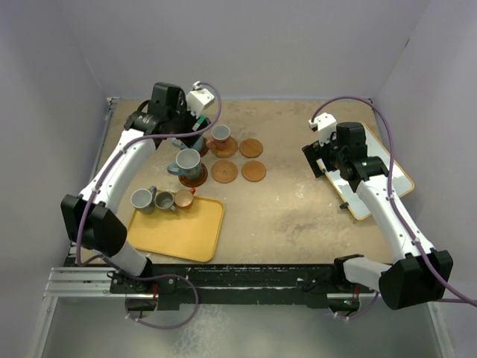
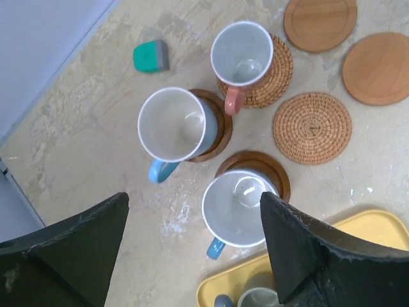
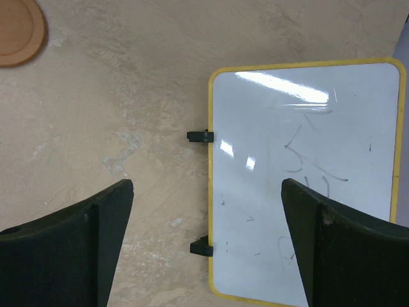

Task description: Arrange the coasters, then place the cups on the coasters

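Two light blue cups stand on dark coasters: one [image 2: 176,125] further back, one [image 2: 235,208] [image 1: 188,160] nearer the tray. A white cup with a reddish handle [image 2: 243,54] [image 1: 220,134] sits on a woven coaster [image 2: 275,80]. Three coasters lie bare: a woven one [image 2: 312,128] and two smooth ones [image 2: 320,22] [image 2: 377,67]. Three small cups [image 1: 142,199] [image 1: 165,200] [image 1: 184,198] stand in the yellow tray. My left gripper [image 2: 193,198] [image 1: 191,128] hangs open above the blue cups, holding nothing. Far right, my right gripper [image 3: 208,185] [image 1: 320,156] is open and empty.
A small teal block [image 2: 151,56] lies by the back left wall. The yellow tray [image 1: 197,235] sits front left. A yellow-framed whiteboard [image 3: 307,179] [image 1: 387,179] lies under the right gripper. Walls close in the left, back and right sides.
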Robot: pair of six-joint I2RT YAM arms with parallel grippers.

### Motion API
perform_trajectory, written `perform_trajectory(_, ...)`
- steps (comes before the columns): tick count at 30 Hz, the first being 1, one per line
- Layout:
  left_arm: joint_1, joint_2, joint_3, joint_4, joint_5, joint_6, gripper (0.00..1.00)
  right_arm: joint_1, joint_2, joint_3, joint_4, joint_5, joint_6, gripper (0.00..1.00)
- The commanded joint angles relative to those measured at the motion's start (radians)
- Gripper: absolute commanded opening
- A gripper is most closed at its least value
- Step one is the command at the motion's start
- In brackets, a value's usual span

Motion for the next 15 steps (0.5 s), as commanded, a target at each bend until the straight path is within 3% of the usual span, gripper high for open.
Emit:
perform_trajectory(1, 0.029, -0.130, -0.142, 0.075, -0.028, 0.028, 0.81, -0.002, -0.015, 0.011, 0.012, 0.005, -0.007, 1.00)
perform_trajectory(7, 0.129, -0.289, -0.321, 0.059, 0.002, 0.035, 0.81, -0.002, -0.019, 0.009, 0.013, 0.003, -0.010, 1.00)
perform_trajectory(15, 0.367, -0.383, -0.468, -0.024, 0.091, 0.055, 0.78, -0.002, -0.018, 0.009, 0.011, -0.003, -0.010, 1.00)
